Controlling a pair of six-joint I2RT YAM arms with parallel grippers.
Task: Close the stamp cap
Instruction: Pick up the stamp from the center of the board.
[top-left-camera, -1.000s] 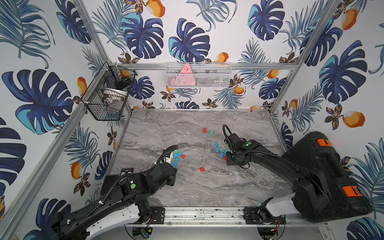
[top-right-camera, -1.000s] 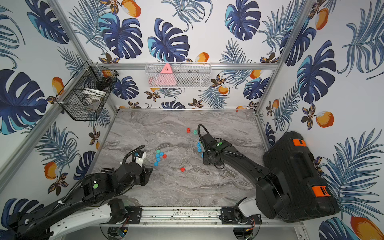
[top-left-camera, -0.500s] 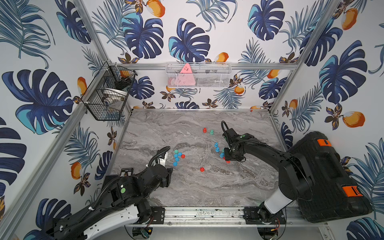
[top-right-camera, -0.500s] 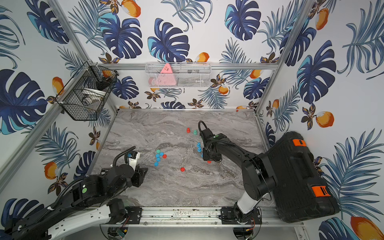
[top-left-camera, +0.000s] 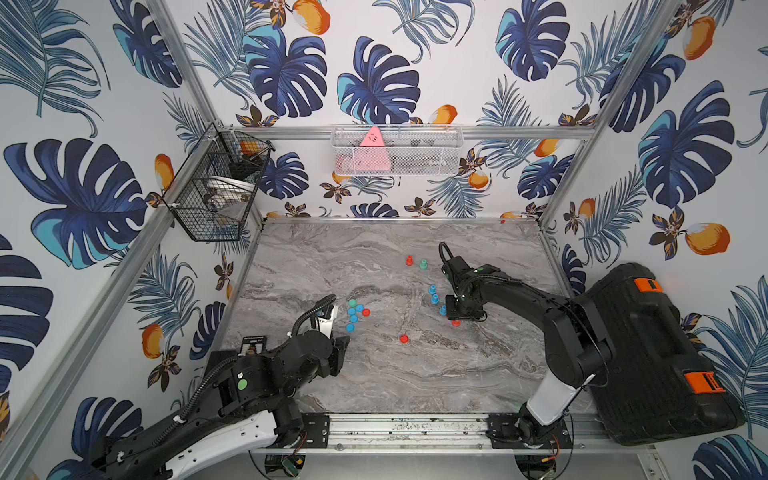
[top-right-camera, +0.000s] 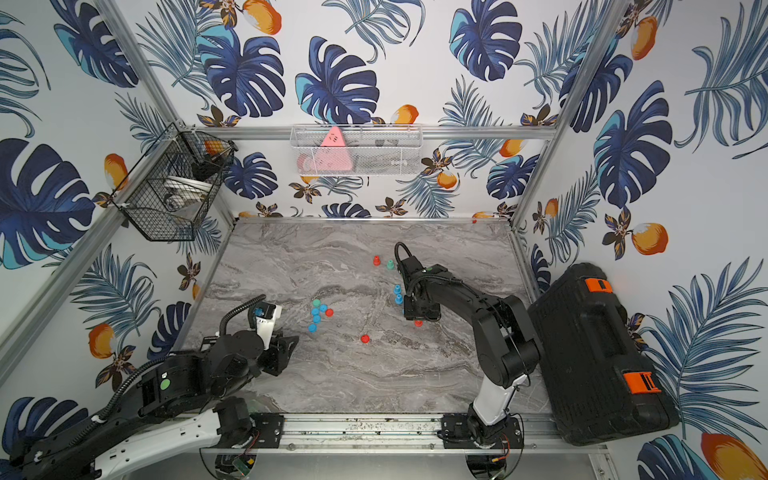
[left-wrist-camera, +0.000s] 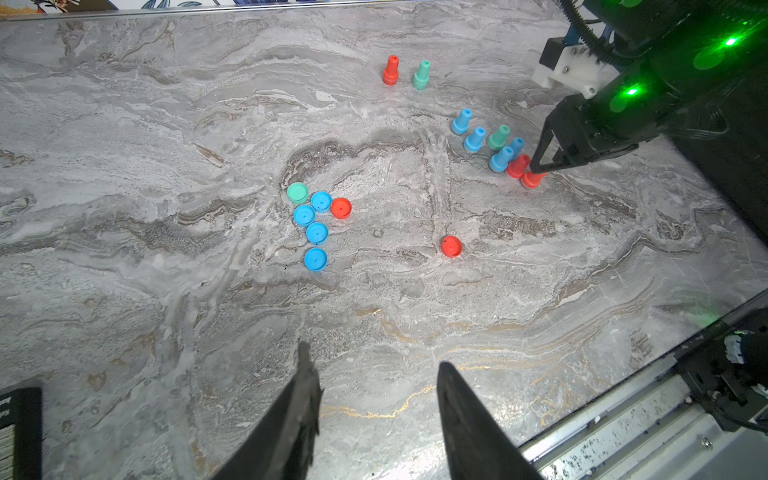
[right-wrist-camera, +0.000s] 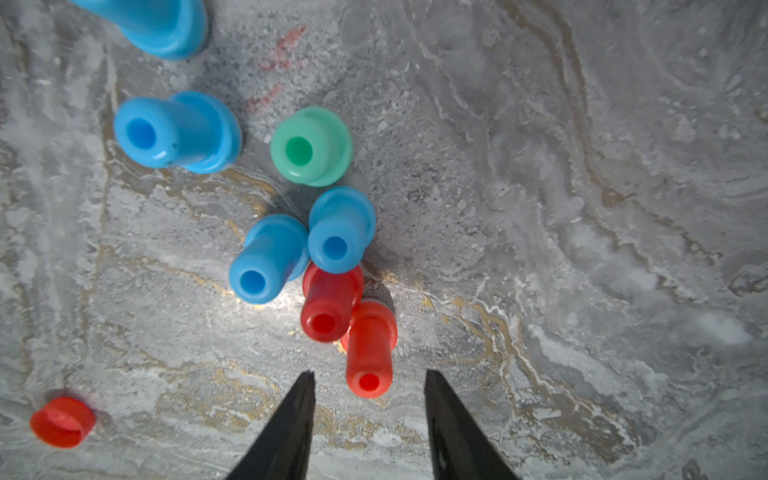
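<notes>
Two red stamps stand upright on the marble table, close together. My right gripper (right-wrist-camera: 369, 372) is open, its fingers on either side of the nearer red stamp (right-wrist-camera: 369, 353) without touching it. In both top views the right gripper (top-left-camera: 457, 316) (top-right-camera: 417, 316) hovers just over that stamp (top-left-camera: 456, 323) (top-right-camera: 418, 323). The second red stamp (right-wrist-camera: 328, 303) stands right beside it. A loose red cap (top-left-camera: 403, 339) (left-wrist-camera: 451, 246) (right-wrist-camera: 62, 422) lies apart, towards the table's middle. My left gripper (left-wrist-camera: 374, 355) (top-left-camera: 338, 353) is open and empty near the front left.
Blue and green stamps (right-wrist-camera: 270, 257) crowd just behind the red ones. A cluster of blue, green and red caps (left-wrist-camera: 316, 220) lies left of centre. One red and one green stamp (top-left-camera: 415, 262) stand further back. A black case (top-left-camera: 648, 353) fills the right side.
The left arm has drawn back from the cap cluster towards the front left. The right gripper has come down over the red stamp and its jaws have narrowed a little.
</notes>
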